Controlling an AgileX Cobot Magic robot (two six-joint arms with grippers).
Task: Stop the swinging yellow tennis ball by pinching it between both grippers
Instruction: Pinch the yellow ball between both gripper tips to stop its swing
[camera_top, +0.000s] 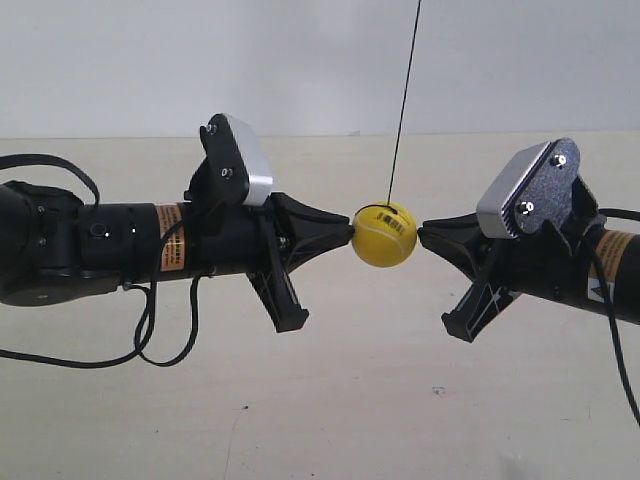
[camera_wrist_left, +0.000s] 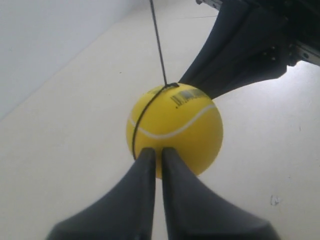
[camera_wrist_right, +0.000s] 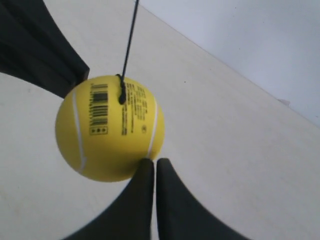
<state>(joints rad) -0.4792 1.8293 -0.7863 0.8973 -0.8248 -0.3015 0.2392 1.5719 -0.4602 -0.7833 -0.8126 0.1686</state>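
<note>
The yellow tennis ball (camera_top: 384, 236) hangs from a thin dark string (camera_top: 405, 100) between two black grippers. The gripper at the exterior view's left (camera_top: 350, 229) touches the ball's side with its pointed tip. The gripper at the exterior view's right (camera_top: 421, 233) meets the opposite side. In the left wrist view my left gripper (camera_wrist_left: 156, 152) is shut, both tips against the ball (camera_wrist_left: 175, 127), and the other gripper (camera_wrist_left: 240, 55) shows beyond. In the right wrist view my right gripper (camera_wrist_right: 154, 162) is shut; the ball (camera_wrist_right: 107, 127) sits off-centre, touching one fingertip (camera_wrist_right: 146, 164).
A pale beige tabletop (camera_top: 330, 400) lies below the arms, and a white wall (camera_top: 300, 60) stands behind. Black cables (camera_top: 150, 330) loop under the arm at the exterior view's left. Each arm carries a silver-grey camera block (camera_top: 245, 160).
</note>
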